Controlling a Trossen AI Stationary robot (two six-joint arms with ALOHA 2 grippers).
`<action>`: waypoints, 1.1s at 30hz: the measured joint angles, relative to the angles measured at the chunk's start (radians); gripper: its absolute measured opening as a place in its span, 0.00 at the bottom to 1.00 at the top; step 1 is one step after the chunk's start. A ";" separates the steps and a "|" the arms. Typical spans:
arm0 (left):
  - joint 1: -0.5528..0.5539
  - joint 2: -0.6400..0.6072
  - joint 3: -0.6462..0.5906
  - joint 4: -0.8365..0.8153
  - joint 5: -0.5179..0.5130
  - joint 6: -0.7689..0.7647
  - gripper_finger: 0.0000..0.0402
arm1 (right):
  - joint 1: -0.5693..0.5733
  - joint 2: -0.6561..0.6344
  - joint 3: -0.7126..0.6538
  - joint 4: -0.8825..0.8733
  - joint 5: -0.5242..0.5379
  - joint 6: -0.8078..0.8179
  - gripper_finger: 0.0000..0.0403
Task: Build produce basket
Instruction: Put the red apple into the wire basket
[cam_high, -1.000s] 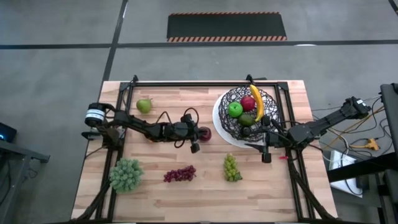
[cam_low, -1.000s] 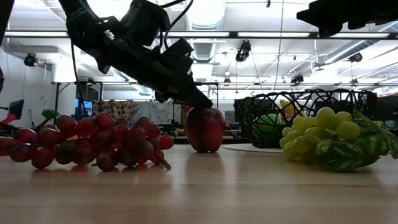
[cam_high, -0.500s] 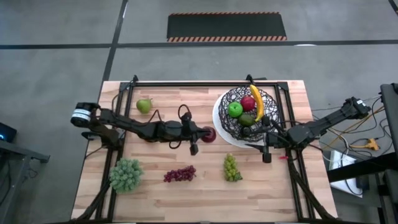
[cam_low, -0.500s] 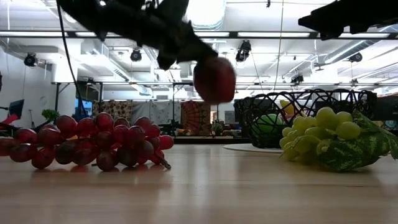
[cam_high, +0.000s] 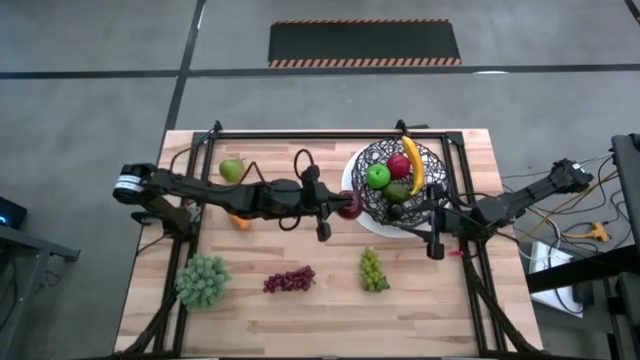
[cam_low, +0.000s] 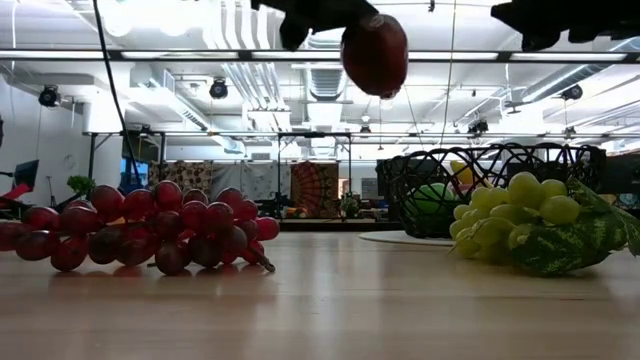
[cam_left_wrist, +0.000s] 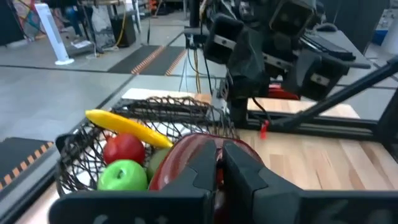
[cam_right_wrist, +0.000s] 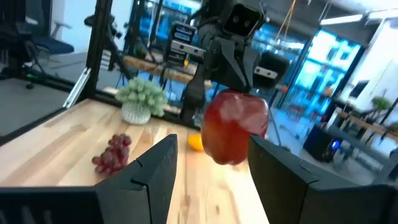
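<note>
Transfer of a dark red apple (cam_high: 350, 206) to the wire basket (cam_high: 372, 160) is in hand, judged from the layout. The left pincer (cam_high: 338, 207) is clamped on the apple and holds it well clear of the bench (cam_high: 300, 310), just beside the basket's near rim; in the low view the apple (cam_low: 375, 52) hangs above the height of the basket's rim. To do the step well, the apple should cross the rim with clearance and be let down into a free spot, since the basket already holds a green apple (cam_high: 378, 176), a red apple (cam_high: 398, 165), a banana (cam_high: 413, 163) and a darker green fruit below them; releasing from height risks knocking these or bouncing the apple out. The left arm is stretched nearly level across the bench from its base at the left edge, its pincer pointing toward the basket. The right pincer (cam_high: 432, 222) waits at the basket's opposite side, fingers apart and holding nothing. Still on the bench: a pear (cam_high: 232, 169), purple grapes (cam_high: 289, 279), green grapes (cam_high: 372, 270), a small orange item (cam_high: 241, 222) partly hidden under the left arm, and a leafy bunch (cam_high: 203, 281).
</note>
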 joint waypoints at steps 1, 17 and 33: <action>0.004 0.002 0.005 0.001 0.000 0.002 0.00 | -0.001 -0.002 -0.013 0.029 0.000 -0.017 0.45; 0.062 0.176 0.146 0.077 0.011 0.010 0.00 | -0.226 -0.031 -0.071 0.166 -0.104 -0.093 0.45; 0.148 0.348 0.258 0.097 0.040 -0.002 0.00 | -0.242 -0.299 -0.061 0.020 -0.134 -0.065 0.45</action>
